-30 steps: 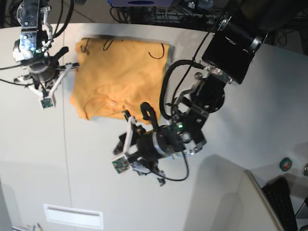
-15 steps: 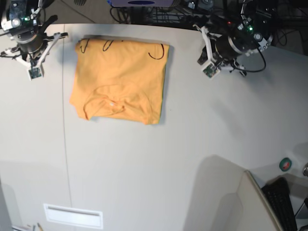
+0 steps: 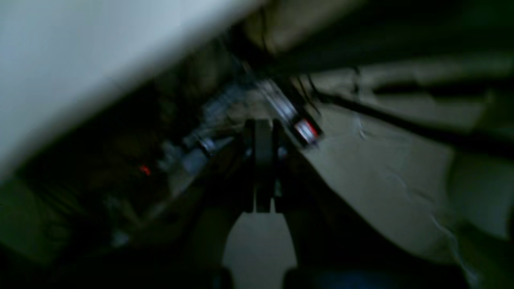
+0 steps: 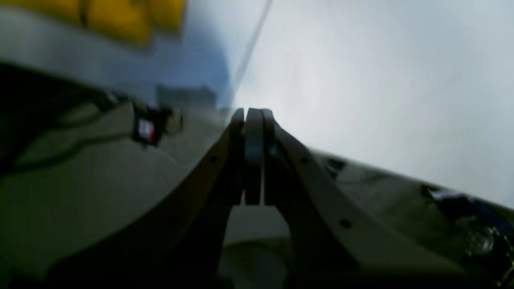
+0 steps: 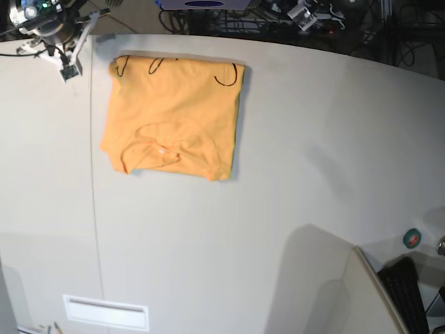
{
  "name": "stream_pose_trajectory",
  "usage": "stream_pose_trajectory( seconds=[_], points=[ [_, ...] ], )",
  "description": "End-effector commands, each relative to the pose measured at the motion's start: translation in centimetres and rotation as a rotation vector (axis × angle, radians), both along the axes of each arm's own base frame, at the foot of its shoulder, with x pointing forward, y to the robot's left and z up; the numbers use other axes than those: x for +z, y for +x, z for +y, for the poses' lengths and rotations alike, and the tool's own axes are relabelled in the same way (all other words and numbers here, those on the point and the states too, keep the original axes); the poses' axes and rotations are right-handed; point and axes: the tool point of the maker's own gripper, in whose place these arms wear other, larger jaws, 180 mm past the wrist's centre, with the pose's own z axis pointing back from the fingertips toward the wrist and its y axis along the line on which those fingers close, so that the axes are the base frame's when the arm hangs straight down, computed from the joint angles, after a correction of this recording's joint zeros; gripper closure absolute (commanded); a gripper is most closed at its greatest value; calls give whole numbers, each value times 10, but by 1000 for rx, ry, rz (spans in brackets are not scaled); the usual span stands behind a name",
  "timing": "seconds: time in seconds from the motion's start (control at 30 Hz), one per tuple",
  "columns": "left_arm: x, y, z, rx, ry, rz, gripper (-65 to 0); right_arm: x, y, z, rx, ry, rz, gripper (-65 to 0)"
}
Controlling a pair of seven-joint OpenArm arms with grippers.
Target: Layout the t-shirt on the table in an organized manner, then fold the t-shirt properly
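Parking both arms past the tabletop's (image 5: 292, 174) far edge, I see the t-shirt (image 5: 174, 118) folded compactly near that edge; left hand (image 3: 263, 168) and right hand (image 4: 253, 156) clenched empty, presumably finished.

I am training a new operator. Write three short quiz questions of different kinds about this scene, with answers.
1. True or false: the t-shirt lies folded on the table.
2. The left gripper is: A) open, B) shut, C) holding cloth.
3. Fill in: the thin black markings sit along the shirt's ___ edge in the base view.

Key: 1 true. 2 B; the right gripper is shut too, both empty. 3 top.
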Motion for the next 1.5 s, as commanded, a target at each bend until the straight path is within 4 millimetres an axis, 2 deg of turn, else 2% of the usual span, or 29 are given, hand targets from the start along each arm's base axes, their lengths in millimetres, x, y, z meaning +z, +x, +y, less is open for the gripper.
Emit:
stream_pose_trajectory(
  seconds=[0.0, 0.07, 0.13, 0.27, 0.33, 0.53, 0.63, 0.73, 0.83, 0.93, 1.0, 1.07, 1.13, 1.27, 1.47],
  points=[
    [7, -3, -5, 3, -31, -7, 0, 4, -4, -5, 10, -13, 13, 0],
    [6, -16, -5, 3, -31, 22, 0, 0, -24, -14, 10, -45, 97, 0],
    [1, -34, -3, 1, -26, 73, 0, -12, -50, -14, 11, -45, 209, 0],
    [-35, -76, 14, 23, 24, 221, 0, -60, -121, 10, 75, 148, 451, 0],
    [-56, -92, 23, 29, 58, 288, 0, -82, -140, 20, 54, 218, 500, 0],
    [-113, -98, 52, 63, 222, 375, 0, -136, -163, 36, -16, 319, 536, 0],
    [-141, -103, 55, 93, 294, 428, 0, -159, -185, 34, -62, 361, 586, 0],
    [-163, -105, 53, 148, 287, 420, 0, -174, -196, 39, -120, 418, 594, 0],
    [-177, -117, 53, 269, 241, 376, 0, -181, -200, 49, -180, 478, 558, 0],
    [-177, -127, 49, 384, 205, 319, 0, -188, -187, 41, -216, 454, 442, 0],
    [-174, -112, 39, 422, 149, 230, 0, -195, -181, 31, -179, 367, 380, 0],
    [-173, -116, 38, 425, 146, 232, 0, -201, -175, 32, -134, 304, 329, 0],
    [-174, -109, 32, 419, 132, 225, 0, -203, -171, 31, -106, 260, 302, 0],
    [-176, -98, 28, 409, 126, 217, 0, -204, -172, 45, -63, 274, 312, 0],
    [-178, -83, 28, 412, 121, 194, 0, -204, -173, 49, -67, 279, 313, 0]
  ],
)
